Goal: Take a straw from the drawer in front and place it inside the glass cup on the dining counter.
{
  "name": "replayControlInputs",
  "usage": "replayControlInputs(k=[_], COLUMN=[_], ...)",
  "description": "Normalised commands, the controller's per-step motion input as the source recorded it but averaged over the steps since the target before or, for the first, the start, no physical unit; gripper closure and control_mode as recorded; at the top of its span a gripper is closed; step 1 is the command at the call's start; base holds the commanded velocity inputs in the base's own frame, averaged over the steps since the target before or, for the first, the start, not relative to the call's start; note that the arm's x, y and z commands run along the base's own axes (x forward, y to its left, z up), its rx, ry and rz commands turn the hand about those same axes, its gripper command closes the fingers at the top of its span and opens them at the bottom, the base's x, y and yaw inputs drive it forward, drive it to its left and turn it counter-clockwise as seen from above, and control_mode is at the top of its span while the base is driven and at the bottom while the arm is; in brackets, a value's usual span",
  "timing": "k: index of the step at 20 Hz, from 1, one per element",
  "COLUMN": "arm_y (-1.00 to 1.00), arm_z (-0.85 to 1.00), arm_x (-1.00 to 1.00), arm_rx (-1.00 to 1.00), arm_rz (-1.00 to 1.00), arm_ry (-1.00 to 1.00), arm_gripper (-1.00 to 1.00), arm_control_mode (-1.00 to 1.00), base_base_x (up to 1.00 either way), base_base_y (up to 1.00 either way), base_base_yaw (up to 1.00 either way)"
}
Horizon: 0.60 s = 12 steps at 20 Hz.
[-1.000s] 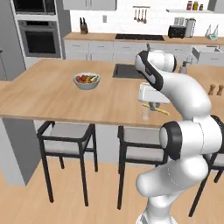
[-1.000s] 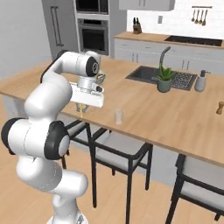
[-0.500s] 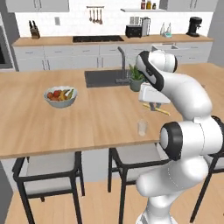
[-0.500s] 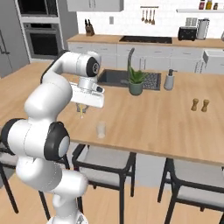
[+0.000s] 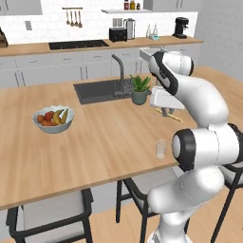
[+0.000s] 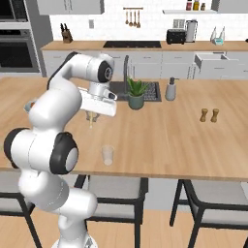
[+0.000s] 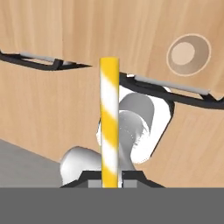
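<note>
Between the closed jaws of the gripper (image 7: 110, 178) stands the straw (image 7: 109, 122), clamped near its middle and striped yellow and white along its length. In the left base view the straw (image 5: 172, 115) pokes out sideways from the gripper (image 5: 164, 111), roughly level, above the wood top and beyond the glass cup (image 5: 161, 148). The glass cup (image 7: 189, 52) shows in the hand view as a round rim off to one side of the straw's tip, so straw and cup are not yet lined up.

The main risk, as I judge it, is the mismatch in attitude: the straw lies near horizontal while the glass cup (image 6: 107, 155) opens upward, near the stool-side edge of the dining counter (image 5: 114, 137). If the wrist does not tip the straw upright before coming down, the tip may strike the rim and knock the light tumbler over or off that edge. A thin straw held only near its middle could also pivot in the grip, and being taller than the cup it may tip the glass once released.

From the cup outward, the arm arches high over the counter, elbow raised, with the hand folded back down toward the base, hanging above the wood between the cup and the potted plant (image 5: 139, 89).
</note>
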Motion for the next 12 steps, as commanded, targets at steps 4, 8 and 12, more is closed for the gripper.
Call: replayControlInputs(k=[4, 8, 12], arm_y=[-0.12, -0.16, -0.21], arm_z=[0.23, 0.07, 0.0], arm_x=[-0.06, -0.04, 0.0], arm_rx=[0.1, 0.14, 0.16], arm_rz=[-0.02, 0.0, 0.08], arm_ry=[-0.45, -0.53, -0.52], arm_gripper=[1.0, 1.0, 1.0], arm_control_mode=[-1.0, -1.0, -1.0], base_base_x=[0.0, 0.0, 0.0], base_base_y=[0.0, 0.0, 0.0], base_base_yaw=[0.0, 0.0, 0.0])
